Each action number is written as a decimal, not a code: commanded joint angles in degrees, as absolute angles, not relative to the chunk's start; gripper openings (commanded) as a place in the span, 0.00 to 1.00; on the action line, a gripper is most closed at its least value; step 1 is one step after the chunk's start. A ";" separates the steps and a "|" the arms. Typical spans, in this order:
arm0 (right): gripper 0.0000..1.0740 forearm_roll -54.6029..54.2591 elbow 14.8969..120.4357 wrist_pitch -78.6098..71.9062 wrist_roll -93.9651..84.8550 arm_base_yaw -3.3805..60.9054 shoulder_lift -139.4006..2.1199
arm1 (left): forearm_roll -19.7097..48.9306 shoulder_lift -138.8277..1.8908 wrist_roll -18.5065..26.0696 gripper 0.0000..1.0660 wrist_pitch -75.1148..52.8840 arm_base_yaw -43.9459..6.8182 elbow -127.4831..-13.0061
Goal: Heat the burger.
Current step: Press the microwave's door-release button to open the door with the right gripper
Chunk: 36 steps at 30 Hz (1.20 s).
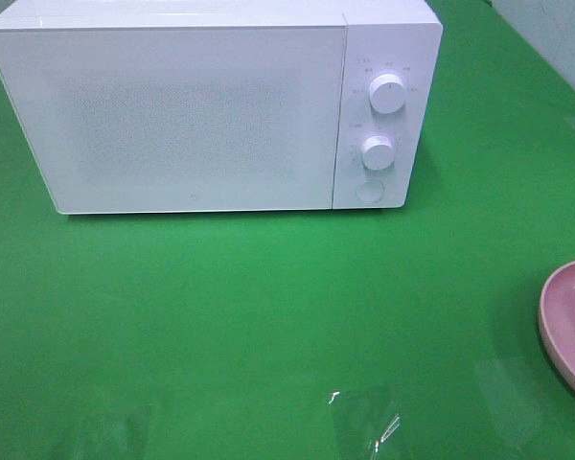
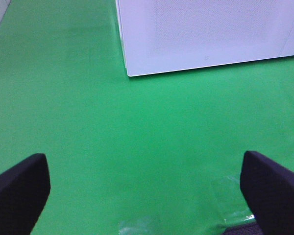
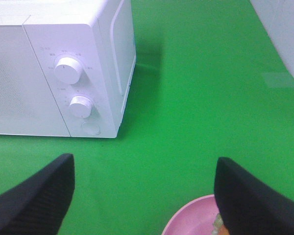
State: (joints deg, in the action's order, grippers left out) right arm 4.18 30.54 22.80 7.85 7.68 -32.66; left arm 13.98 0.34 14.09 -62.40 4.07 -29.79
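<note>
Of the burger only a sliver of pale green and orange shows, on the pink plate beside one finger of my right gripper. That gripper hangs open above the plate's near side, with nothing between its fingers. My left gripper is also open and empty over bare green table. The white microwave stands at the back with its door shut; it also appears in the left wrist view and the right wrist view. Neither gripper shows in the exterior high view.
The pink plate lies at the table's right edge, partly out of frame. The microwave's panel has two knobs and a round button. Clear glossy patches mark the green cloth near the front.
</note>
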 commanded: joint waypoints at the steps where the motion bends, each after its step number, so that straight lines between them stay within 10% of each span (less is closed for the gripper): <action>1: 0.70 4.18 30.54 19.14 7.39 7.51 -36.78 | 13.98 1.38 13.75 0.92 -61.54 3.95 -29.68; 36: 0.66 1.78 27.39 -26.87 0.29 7.51 -70.30 | 13.98 1.38 13.75 0.92 -61.54 3.95 -29.68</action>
State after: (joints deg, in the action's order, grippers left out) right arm 4.81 29.05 -20.17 4.13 7.68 -68.87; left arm 13.98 0.34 14.09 -62.40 4.07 -29.79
